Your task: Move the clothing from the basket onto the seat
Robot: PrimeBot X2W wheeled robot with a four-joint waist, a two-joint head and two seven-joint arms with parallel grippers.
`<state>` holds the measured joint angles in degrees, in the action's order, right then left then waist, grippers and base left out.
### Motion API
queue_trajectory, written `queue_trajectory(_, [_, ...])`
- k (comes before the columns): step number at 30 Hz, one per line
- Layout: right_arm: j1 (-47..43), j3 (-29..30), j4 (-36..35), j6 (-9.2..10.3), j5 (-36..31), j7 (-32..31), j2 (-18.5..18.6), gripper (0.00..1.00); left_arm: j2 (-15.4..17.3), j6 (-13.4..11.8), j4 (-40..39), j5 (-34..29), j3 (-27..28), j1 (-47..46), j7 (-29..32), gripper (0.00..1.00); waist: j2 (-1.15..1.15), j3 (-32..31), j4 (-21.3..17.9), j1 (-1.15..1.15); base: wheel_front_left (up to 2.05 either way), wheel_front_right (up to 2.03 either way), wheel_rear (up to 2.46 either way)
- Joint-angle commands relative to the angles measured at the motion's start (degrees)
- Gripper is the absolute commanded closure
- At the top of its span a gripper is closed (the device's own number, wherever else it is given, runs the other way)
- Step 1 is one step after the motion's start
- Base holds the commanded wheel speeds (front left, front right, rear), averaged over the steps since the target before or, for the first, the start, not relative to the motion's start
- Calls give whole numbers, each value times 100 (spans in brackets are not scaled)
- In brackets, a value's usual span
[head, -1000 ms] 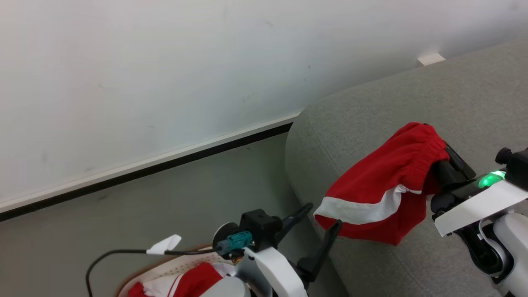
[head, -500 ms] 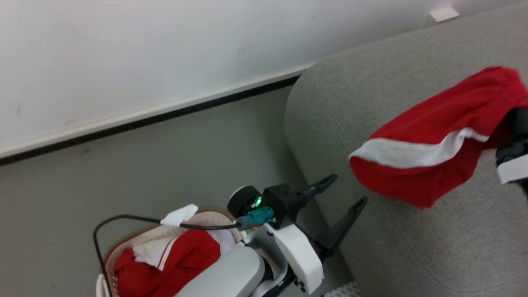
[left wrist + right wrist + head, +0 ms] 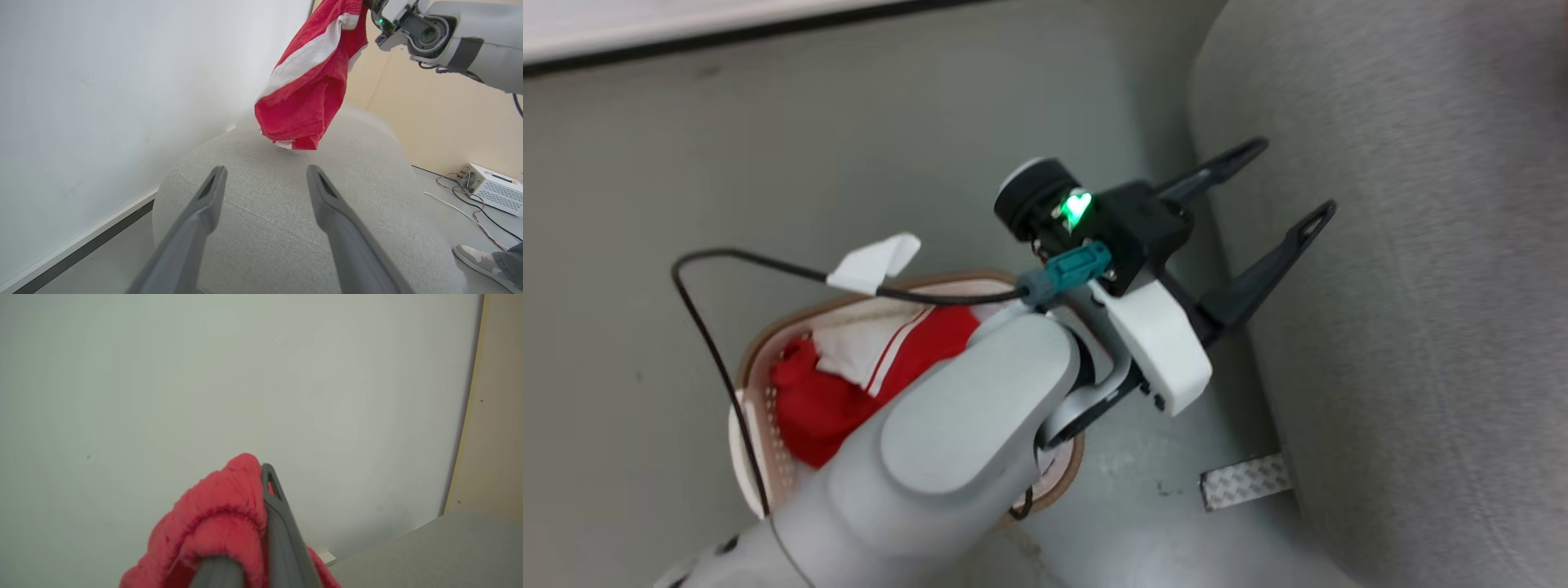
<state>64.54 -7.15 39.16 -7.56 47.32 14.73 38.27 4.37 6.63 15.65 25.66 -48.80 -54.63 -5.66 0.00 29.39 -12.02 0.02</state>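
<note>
Pinching the soft, limp, likely light clothing [image 3: 310, 85] by its ribbed waistband between closed right fingers [image 3: 282, 531] above the seat [image 3: 367, 163], holding left fingers [image 3: 1274, 257] spread empty near the basket [image 3: 760, 339] containing more red garments [image 3: 825, 404].

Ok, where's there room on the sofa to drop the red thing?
The sofa top is bare from the left gripper to beneath the hanging shorts, and on to its rounded far edge. The basket is crowded: clothes lie in it, and the left arm hangs over it.
</note>
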Motion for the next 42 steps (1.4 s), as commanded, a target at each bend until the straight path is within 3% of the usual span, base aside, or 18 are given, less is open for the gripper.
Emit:
queue_trajectory(1, [197,146,196,13,-265,33,21,100,-22,25,48,-1,-20,-167,-75,0,0,454,342,-2,0,0,0])
queue_trajectory(6, [538,677,943,13,-1083,45,-218,100,-97,40,220,107,-186,-463,-248,0,0,704,501,-2,0,0,0])
queue_trajectory(11, [70,1307,1410,14,-1695,48,-638,100,-132,47,419,309,-323,-498,-440,0,0,774,631,-2,0,0,0])
queue_trajectory(12, [-45,1493,1445,13,-1797,49,-724,92,-136,36,459,353,-337,-457,-481,0,0,760,651,-2,0,0,0])
queue_trajectory(13, [-170,1692,1493,14,-1859,50,-833,55,-138,22,495,421,-340,-398,-521,0,0,718,665,-2,0,0,0])
queue_trajectory(14, [-329,1839,1532,13,-1966,49,-936,0,-141,8,528,482,-349,-359,-549,0,0,681,678,-2,0,0,0])
queue_trajectory(19, [-1013,2297,1348,13,-2389,50,-1510,0,-137,-53,708,690,-394,-136,-668,0,0,412,667,-2,0,0,0])
queue_trajectory(26, [-2071,2433,342,13,-2634,51,-2264,0,-88,-165,853,955,-279,279,-815,0,0,-221,526,-2,0,0,0])
queue_trajectory(42, [-4350,1920,-1500,14,-3236,50,-2973,0,514,-701,517,1093,513,2086,-950,0,0,-1877,532,-2,0,0,0])
